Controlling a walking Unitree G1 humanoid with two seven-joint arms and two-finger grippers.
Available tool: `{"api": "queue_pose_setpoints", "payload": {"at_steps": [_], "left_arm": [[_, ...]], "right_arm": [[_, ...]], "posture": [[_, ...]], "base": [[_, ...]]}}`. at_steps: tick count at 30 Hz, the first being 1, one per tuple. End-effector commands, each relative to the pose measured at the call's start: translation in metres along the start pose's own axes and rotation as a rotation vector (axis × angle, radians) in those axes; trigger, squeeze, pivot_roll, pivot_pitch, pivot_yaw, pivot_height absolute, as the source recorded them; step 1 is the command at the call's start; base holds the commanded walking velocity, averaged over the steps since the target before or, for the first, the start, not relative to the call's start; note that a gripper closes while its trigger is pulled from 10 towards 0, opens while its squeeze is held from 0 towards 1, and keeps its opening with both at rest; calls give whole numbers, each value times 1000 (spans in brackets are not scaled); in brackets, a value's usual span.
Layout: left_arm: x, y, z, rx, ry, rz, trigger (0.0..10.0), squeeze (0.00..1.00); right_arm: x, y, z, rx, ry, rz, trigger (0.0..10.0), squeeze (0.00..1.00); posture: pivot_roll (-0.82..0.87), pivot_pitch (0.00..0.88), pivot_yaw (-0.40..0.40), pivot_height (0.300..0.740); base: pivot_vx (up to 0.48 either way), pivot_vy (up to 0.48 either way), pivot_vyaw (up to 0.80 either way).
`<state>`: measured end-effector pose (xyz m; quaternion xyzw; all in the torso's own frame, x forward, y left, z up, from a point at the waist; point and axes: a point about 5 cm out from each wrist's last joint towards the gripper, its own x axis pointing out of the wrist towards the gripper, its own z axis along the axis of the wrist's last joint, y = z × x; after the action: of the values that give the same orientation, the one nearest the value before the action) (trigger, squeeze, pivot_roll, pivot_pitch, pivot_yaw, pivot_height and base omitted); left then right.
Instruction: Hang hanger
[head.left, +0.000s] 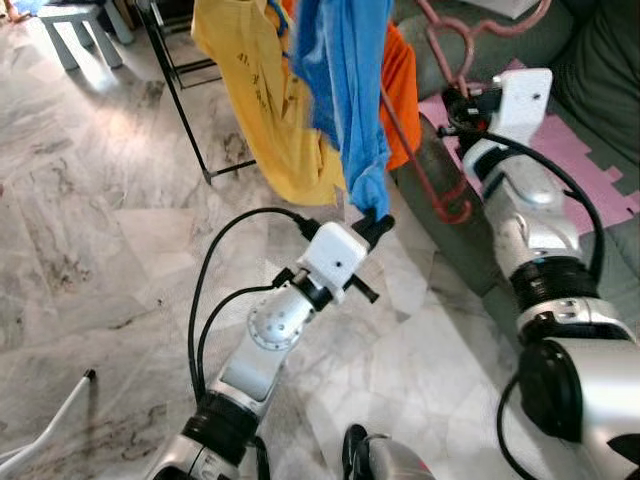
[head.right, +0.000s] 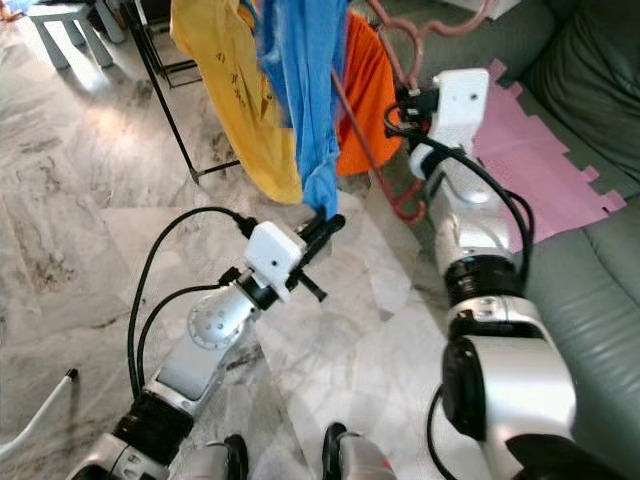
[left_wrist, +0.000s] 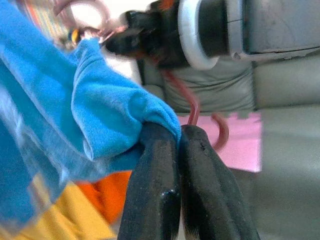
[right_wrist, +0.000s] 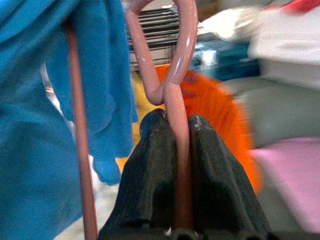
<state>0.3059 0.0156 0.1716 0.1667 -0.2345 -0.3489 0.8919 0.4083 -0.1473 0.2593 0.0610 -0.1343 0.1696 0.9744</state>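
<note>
A pink plastic hanger (head.left: 440, 110) carries a blue garment (head.left: 345, 90) that hangs down in front of me. My right gripper (right_wrist: 176, 131) is shut on one shoulder arm of the hanger, just beside its neck, raised at the upper right near the sofa. My left gripper (head.left: 377, 224) is shut on the lower tip of the blue garment (left_wrist: 100, 120), at the centre of the head views. The hanger's lower bar curls down beside my right forearm (head.right: 405, 205).
A yellow garment (head.left: 260, 100) and an orange one (head.right: 365, 100) hang on a black rack (head.left: 185, 110) behind the blue one. A grey sofa (head.right: 580, 280) with a pink mat (head.right: 530, 170) lies on the right. Marble floor (head.left: 90, 250) spreads to the left.
</note>
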Motion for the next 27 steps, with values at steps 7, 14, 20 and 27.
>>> {"api": "queue_pose_setpoints", "payload": {"at_steps": [7, 14, 20, 27], "left_arm": [[-2, 8, -22, 101, 145, -7, 10000, 0], [-5, 8, -32, 46, 208, -39, 10000, 0], [-5, 22, -40, 150, 254, -33, 10000, 0], [-7, 46, -45, 246, 296, -13, 10000, 0]], "right_arm": [[-23, 30, -25, -136, 139, 377, 10000, 0], [-105, 0, -102, -77, 584, 379, 10000, 0], [-138, -26, -104, -194, 713, 332, 10000, 0], [-144, -50, -87, -362, 776, 318, 10000, 0]], "posture": [[-69, 114, -25, 740], [-104, 121, 8, 740], [-126, 120, 26, 740], [-121, 116, 27, 740]], "base": [[0, 0, 0], [0, 0, 0], [0, 0, 0], [0, 0, 0]]}}
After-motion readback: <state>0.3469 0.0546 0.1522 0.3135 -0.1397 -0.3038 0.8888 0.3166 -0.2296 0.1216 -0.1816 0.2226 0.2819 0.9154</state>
